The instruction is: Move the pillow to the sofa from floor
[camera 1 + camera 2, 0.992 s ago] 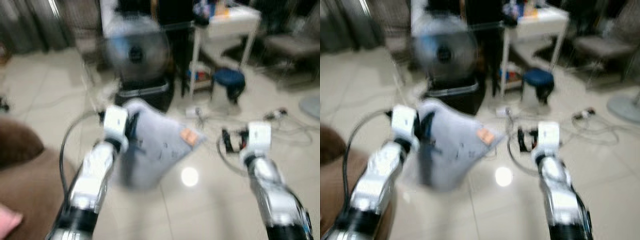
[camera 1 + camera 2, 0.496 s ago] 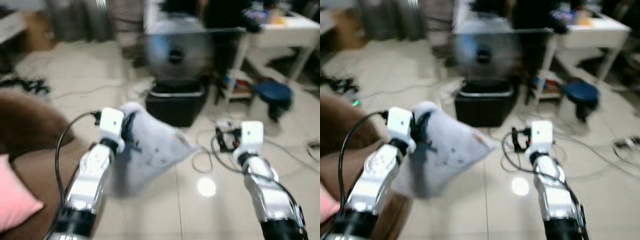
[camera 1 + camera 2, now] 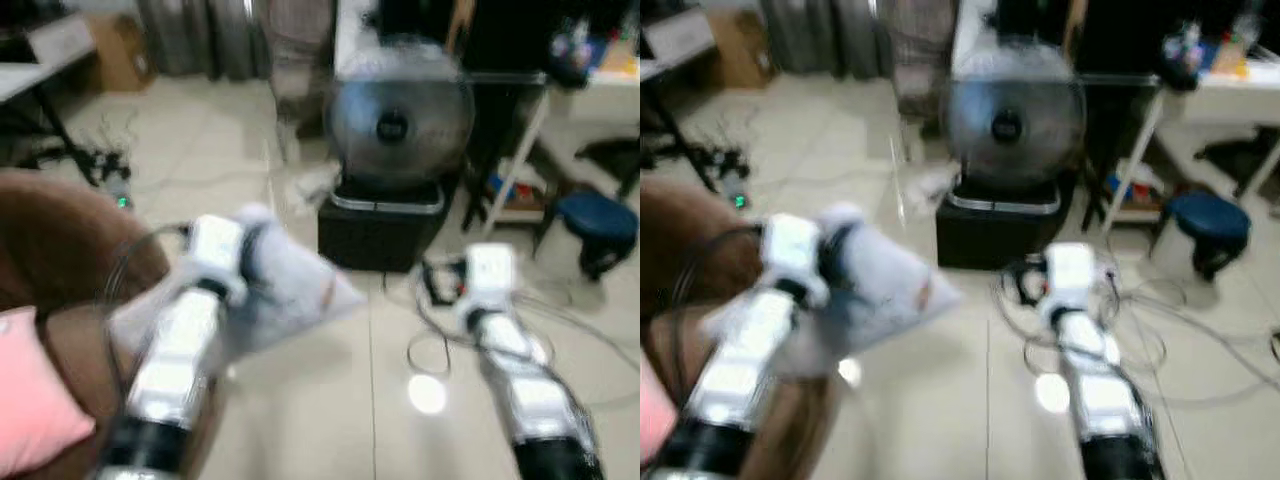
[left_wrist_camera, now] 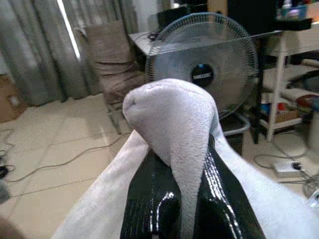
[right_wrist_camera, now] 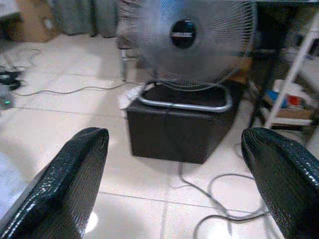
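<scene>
Pillow (pale grey) is pinched in the left tool; right tool gapes wide, grasping nothing.

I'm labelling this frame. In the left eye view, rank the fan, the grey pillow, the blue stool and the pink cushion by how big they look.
1. Fan and grey pillow, held up by the left tool: alike in apparent size; the pillow is nearer and blurred, so no ranking between them.
2. Pink cushion, cut off by the frame edge.
3. Blue stool, the smallest.

Pillow fuzzy fleece cloth, gripper fingers glossy textured blk plastic, floor glossy tile.
</scene>
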